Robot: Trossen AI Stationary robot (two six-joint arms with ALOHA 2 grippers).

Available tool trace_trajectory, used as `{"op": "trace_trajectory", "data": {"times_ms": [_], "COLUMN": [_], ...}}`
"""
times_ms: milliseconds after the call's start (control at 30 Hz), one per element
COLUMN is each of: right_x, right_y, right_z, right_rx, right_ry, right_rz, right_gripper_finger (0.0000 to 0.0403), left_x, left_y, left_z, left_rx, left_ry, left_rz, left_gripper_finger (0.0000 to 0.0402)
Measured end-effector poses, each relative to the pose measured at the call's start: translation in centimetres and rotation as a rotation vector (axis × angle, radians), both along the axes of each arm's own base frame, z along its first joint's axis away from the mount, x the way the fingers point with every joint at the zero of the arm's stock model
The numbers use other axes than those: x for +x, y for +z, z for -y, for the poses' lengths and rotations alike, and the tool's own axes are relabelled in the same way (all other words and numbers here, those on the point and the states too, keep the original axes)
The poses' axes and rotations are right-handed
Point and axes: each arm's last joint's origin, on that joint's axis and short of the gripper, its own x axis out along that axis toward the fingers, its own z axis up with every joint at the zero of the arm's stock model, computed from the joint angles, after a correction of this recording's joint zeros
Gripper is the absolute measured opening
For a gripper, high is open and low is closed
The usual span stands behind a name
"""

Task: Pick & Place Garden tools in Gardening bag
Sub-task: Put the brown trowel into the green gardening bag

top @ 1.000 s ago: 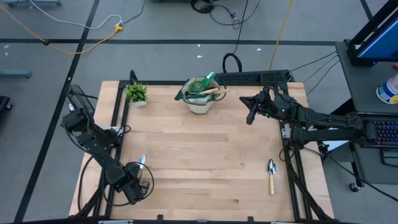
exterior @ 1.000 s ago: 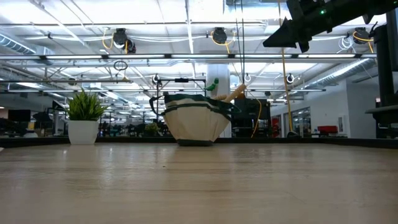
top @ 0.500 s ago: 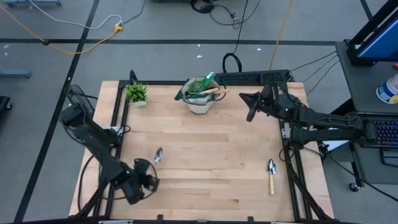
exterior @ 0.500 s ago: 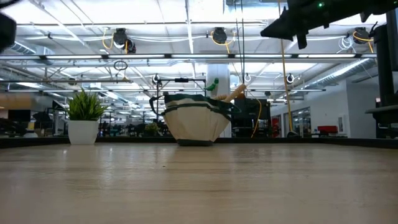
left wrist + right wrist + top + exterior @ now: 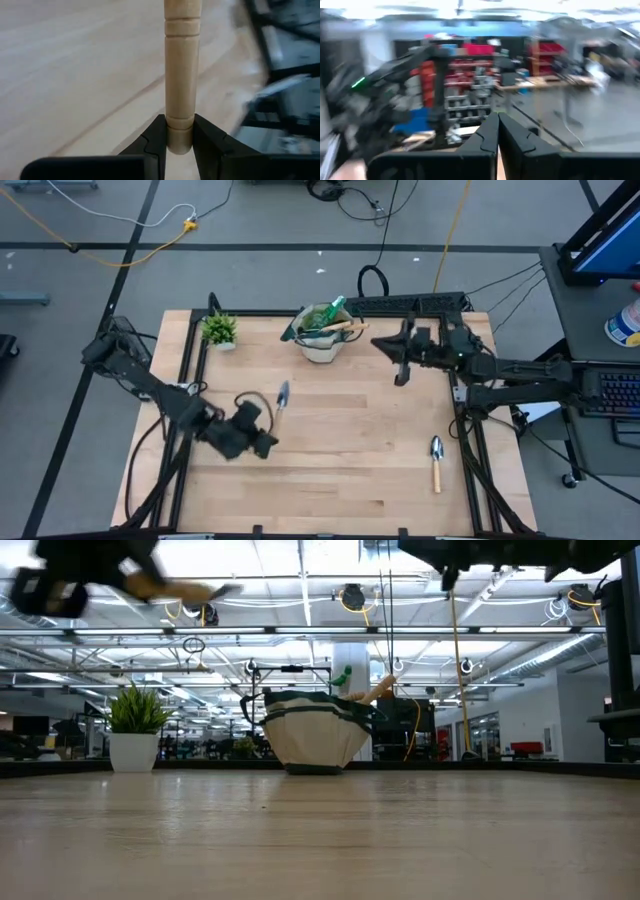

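Observation:
My left gripper (image 5: 266, 418) is shut on a wooden-handled tool with a metal head (image 5: 283, 392), held high above the table's left-middle; it shows at the top left of the low view (image 5: 135, 582). The beige gardening bag (image 5: 322, 332) with green trim stands on its base at the far middle (image 5: 313, 735), with several tools sticking out of it. A trowel (image 5: 436, 463) lies flat near the right edge. My right gripper (image 5: 397, 356) is shut and empty, high up to the right of the bag (image 5: 498, 131). My left gripper pinches the butt end of the tool's wooden handle (image 5: 179, 136) between its two fingers (image 5: 156, 140). The handle runs crosswise to the fingers, and the metal head (image 5: 205, 587) points toward the bag. The tool is roughly level and lifted clear of the table.
A small potted plant (image 5: 220, 330) (image 5: 135, 730) stands at the far left corner, left of the bag. Black frame rails run along the table's left and right edges. Bare wood lies between the bag and the near edge.
My left gripper has risen from the near left corner and swung toward the far edge and the bag, carrying the tool clear of the table. My right gripper has shifted a little toward the table's left and upward.

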Motion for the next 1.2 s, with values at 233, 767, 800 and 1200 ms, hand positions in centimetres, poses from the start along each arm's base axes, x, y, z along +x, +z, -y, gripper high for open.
{"op": "trace_trajectory", "data": {"times_ms": [233,767,800,1200], "right_x": [2.4,3.1,3.1,3.0], "right_y": [-1.4,-2.2,-2.2,-1.3], "right_z": [-0.4,0.1,0.1,0.1], "right_rx": [-0.245,-0.622,-0.647,-0.864], "right_ry": [0.081,-0.125,-0.142,-0.222], "right_rz": [-0.04,-0.157,-0.165,-0.115], "right_gripper_finger": [0.0,0.0,0.0,0.003], "left_x": [3.3,6.1,6.2,8.6], "left_y": [2.8,5.5,5.5,5.4], "left_z": [-4.3,-14.4,-14.9,-17.6], "left_rx": [-0.046,-0.172,-0.176,-0.312], "left_ry": [-0.065,-0.011,-0.011,0.038], "left_rz": [0.24,0.552,0.562,0.77], "left_gripper_finger": [0.0067,0.0067,0.0067,0.0067]}}
